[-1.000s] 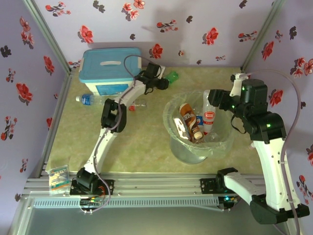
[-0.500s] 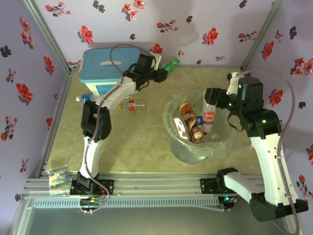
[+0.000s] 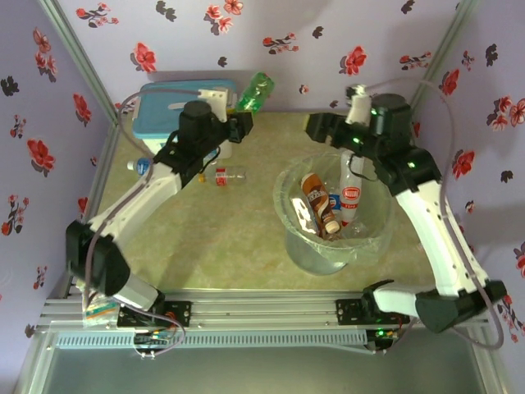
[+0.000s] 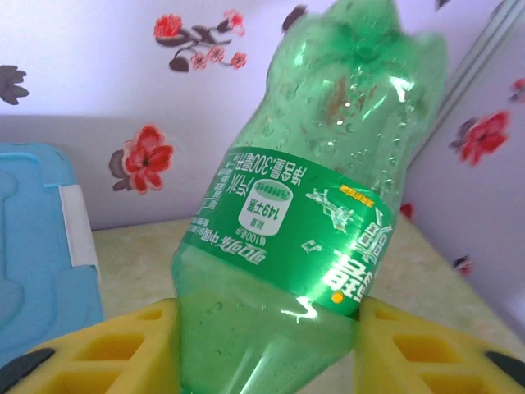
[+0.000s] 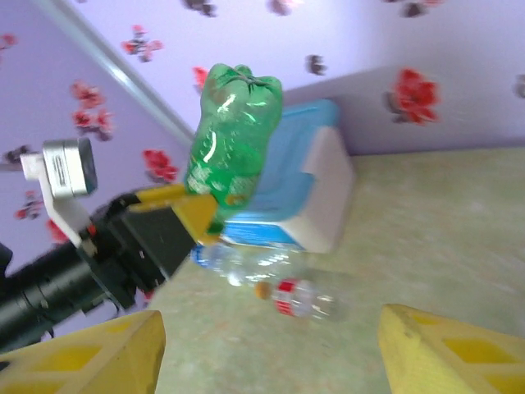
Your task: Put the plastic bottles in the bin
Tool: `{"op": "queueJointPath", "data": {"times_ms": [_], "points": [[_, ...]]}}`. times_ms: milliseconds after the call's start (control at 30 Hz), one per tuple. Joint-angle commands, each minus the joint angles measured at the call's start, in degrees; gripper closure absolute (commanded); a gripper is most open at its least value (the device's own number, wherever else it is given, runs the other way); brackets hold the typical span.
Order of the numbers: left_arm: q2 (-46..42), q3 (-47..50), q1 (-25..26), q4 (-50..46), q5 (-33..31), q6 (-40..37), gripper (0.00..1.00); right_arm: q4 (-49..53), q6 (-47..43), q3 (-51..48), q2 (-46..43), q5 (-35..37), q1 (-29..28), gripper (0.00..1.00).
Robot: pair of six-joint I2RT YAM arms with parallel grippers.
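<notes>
Top, left-wrist and right-wrist views of the workspace, with all positions given relative to the bin (image 3: 320, 256). The bin is a wide, translucent round bucket with a thin clear liner, standing on the greenish tabletop (image 3: 230, 246) between the 2 arms. Several plastic bottles already lie inside it, among them a brown-labelled bottle (image 3: 314, 201) and a clear bottle with a red-and-white label (image 3: 351, 195). The left gripper (image 4: 267, 328) is to the left and rear of the bin. Its yellow fingers (image 4: 123, 345) are clamped on either side of the green bottle (image 4: 303, 213), below the label, and the bottle's lobed base points away from the gripper. The bottle is clear of the tabletop and outside the rim of the bin, and its cap end is hidden. The right gripper (image 5: 271, 345) hangs above the rear edge of the bin, facing left, with its fingers spread wide and nothing between them. A white box with a blue lid (image 3: 172, 115) sits at the rear left of the bin. Two bottles lie on the tabletop in front of the box, to the left of the bin: a red-labelled bottle (image 3: 228, 174) nearer the bin, and a blue-labelled bottle (image 3: 141, 167) just beside the box.
</notes>
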State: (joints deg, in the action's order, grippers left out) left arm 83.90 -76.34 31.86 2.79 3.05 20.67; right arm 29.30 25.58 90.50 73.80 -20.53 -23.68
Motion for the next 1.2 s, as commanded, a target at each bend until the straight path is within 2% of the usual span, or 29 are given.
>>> {"op": "queueJointPath", "data": {"times_ms": [0, 100, 133, 433, 600, 767, 833, 867, 1000, 1033, 1167], "points": [[-5.9, 5.7, 0.1, 7.8, 4.5, 6.3, 0.52, -7.7, 2.2, 3.7, 4.3, -1.5, -3.5, 0.26], [-10.6, 9.8, 1.0, 8.8, 5.2, 8.6, 0.52, -11.6, 4.1, 5.7, 8.3, -2.1, -4.6, 0.09], [-11.8, 11.0, 1.3, 9.2, 5.2, 9.1, 0.52, -12.7, 4.9, 6.6, 10.0, -3.0, -5.0, 0.06], [-15.1, 16.1, 4.2, 11.4, 5.4, 12.6, 0.52, -16.3, 7.7, 14.5, 21.7, -5.0, -8.5, 0.04], [-15.1, 15.3, 4.8, 9.8, 4.2, 13.9, 0.52, -19.3, 9.8, 12.2, 20.6, -6.1, -8.7, 0.17], [-15.0, 15.1, 4.9, 9.1, 2.1, 13.5, 0.51, -18.5, 9.6, 9.4, 17.4, -4.9, -8.6, 0.3], [-14.6, 15.1, 5.0, 9.7, 2.5, 13.5, 0.48, -17.0, 8.6, 10.2, 17.3, -4.5, -8.6, 0.38], [-14.7, 15.3, 5.1, 10.1, 2.6, 13.4, 0.45, -16.2, 8.0, 10.8, 17.6, -4.4, -8.6, 0.41], [-16.9, 17.9, 4.6, 12.3, 0.8, 16.6, 0.12, -12.2, 4.8, 15.8, 18.5, -5.1, -8.1, 0.48], [-18.3, 18.9, 3.9, 12.2, 0.0, 18.6, 0.08, -10.9, 3.8, 17.5, 18.5, -5.0, -7.8, 0.5], [-24.5, 22.2, 1.8, 6.8, -6.0, 22.4, 0.03, -4.3, -1.3, 22.5, 16.9, -2.9, -5.9, 0.53]]}}
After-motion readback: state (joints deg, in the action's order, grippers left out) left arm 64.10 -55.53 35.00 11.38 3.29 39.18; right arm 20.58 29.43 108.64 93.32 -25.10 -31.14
